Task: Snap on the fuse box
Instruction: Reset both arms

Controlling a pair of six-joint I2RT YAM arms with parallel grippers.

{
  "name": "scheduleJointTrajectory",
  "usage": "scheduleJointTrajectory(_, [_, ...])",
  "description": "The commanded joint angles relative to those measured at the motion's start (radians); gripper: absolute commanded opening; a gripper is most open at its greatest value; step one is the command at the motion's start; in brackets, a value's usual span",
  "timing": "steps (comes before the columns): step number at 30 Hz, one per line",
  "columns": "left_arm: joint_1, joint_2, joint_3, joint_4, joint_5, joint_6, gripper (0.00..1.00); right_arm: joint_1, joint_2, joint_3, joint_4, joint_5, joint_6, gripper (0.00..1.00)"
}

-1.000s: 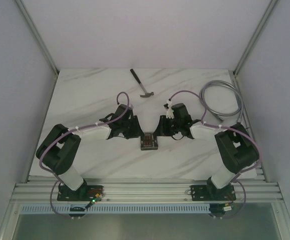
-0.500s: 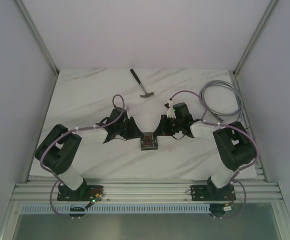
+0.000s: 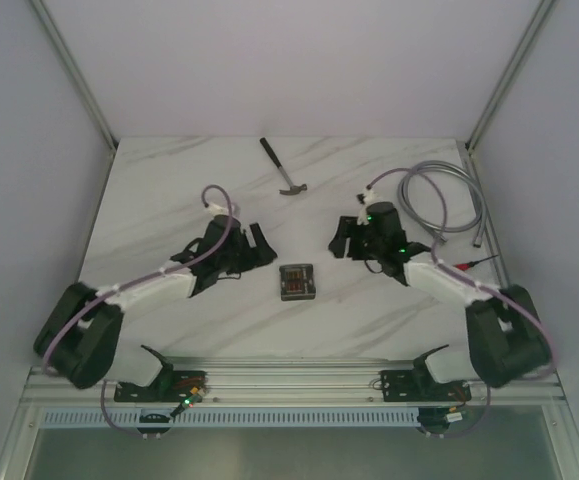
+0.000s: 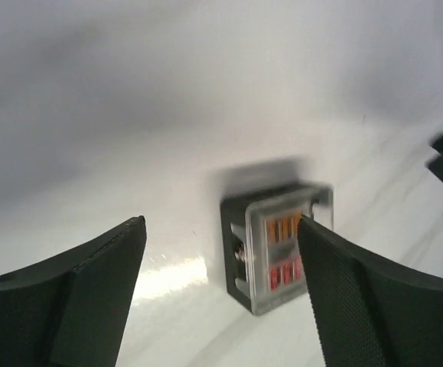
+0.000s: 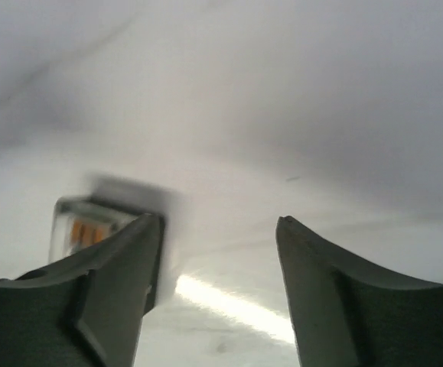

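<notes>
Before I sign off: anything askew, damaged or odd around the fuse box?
Nothing stands out. The fuse box lies flat on the table, its clear cover looking level though blurred; left pincer and right pincer are open, apart from it.

White marble-patterned tabletop (image 3: 169,190) with faint grey veins. Near the far edge, a small hammer (image 3: 277,162), flat on the surface, with dark handle to the far left and metal head to the near right. Toward the far right corner, a loosely coiled grey cable (image 3: 439,166). Along the near edge, a ribbed aluminium rail (image 3: 289,380).
</notes>
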Motion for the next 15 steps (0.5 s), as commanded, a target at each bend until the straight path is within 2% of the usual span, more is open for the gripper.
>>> scheduleJointTrajectory(1, [0.061, -0.152, -0.003, -0.058, -0.342, 0.122, 0.96, -0.09, -0.154, -0.064, 0.01, 0.369, -0.104, 0.77])
scheduleJointTrajectory(4, [0.13, -0.197, -0.019, -0.048, -0.512, 0.194, 1.0, -0.154, -0.227, -0.132, 0.109, 0.533, -0.165, 0.93])
scheduleJointTrajectory(6, [0.195, -0.211, -0.03, -0.044, -0.574, 0.229, 1.0, -0.191, -0.251, -0.192, 0.218, 0.637, -0.209, 0.99])
scheduleJointTrajectory(9, [0.28, -0.23, -0.087, 0.037, -0.687, 0.279, 1.0, -0.238, -0.248, -0.301, 0.445, 0.699, -0.299, 0.99])
scheduleJointTrajectory(12, [0.338, -0.235, -0.211, 0.233, -0.809, 0.37, 1.0, -0.267, -0.197, -0.424, 0.752, 0.737, -0.367, 0.99])
scheduleJointTrajectory(15, [0.4, -0.238, -0.253, 0.366, -0.786, 0.452, 1.0, -0.297, -0.074, -0.487, 0.992, 0.728, -0.381, 0.99])
